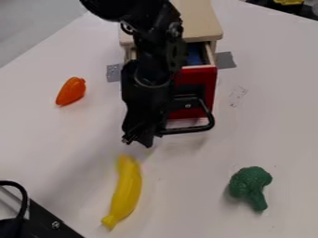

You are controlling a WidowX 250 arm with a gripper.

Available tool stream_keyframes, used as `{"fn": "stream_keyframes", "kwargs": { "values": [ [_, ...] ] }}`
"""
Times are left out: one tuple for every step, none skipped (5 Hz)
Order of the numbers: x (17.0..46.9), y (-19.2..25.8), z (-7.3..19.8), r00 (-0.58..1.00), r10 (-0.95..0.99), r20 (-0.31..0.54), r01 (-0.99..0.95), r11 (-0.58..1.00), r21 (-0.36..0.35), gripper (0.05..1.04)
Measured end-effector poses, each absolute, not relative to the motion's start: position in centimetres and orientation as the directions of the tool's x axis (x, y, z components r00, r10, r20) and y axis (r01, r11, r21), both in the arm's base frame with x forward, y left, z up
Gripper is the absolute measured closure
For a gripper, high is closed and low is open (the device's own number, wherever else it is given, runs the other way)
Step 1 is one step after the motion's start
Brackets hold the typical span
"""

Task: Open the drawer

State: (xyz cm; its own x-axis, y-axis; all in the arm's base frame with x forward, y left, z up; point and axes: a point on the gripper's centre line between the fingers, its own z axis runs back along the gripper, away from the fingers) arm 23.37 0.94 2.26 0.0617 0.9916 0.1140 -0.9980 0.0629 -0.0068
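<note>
drawer [200,87] partly out of cabinet [200,21], long axis running down-frame, red front and handle [188,130] toward camera. my arm hangs from the top edge, covering the front's left part. gripper [138,139] points down by the handle's left end; can't tell if spread or pressed together. banana [127,190] just below, broccoli [249,182] lower right.

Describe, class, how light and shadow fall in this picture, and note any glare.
Camera view: soft light on the pale table; a faint, broad shadow below and left of the gripper; a small soft shadow left of the broccoli; the inside of the open drawer dim; no strong glare on the table.
</note>
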Motion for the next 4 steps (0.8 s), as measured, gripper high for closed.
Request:
{"fn": "stream_keyframes", "kwargs": {
  "values": [
    [23.38, 0.89, 2.3, 0.062, 0.992, 0.113, -0.998, 0.063, -0.008, 0.775],
    [23.37, 0.84, 2.29, 0.06, 0.992, 0.11, -0.998, 0.062, -0.008, 0.775],
    [23.34, 0.72, 2.29, 0.06, 0.992, 0.107, -0.998, 0.061, -0.007, 0.775],
    [22.89, 0.37, 2.31, 0.073, 0.992, 0.105, -0.997, 0.074, -0.005, 0.775]
  ]
}}
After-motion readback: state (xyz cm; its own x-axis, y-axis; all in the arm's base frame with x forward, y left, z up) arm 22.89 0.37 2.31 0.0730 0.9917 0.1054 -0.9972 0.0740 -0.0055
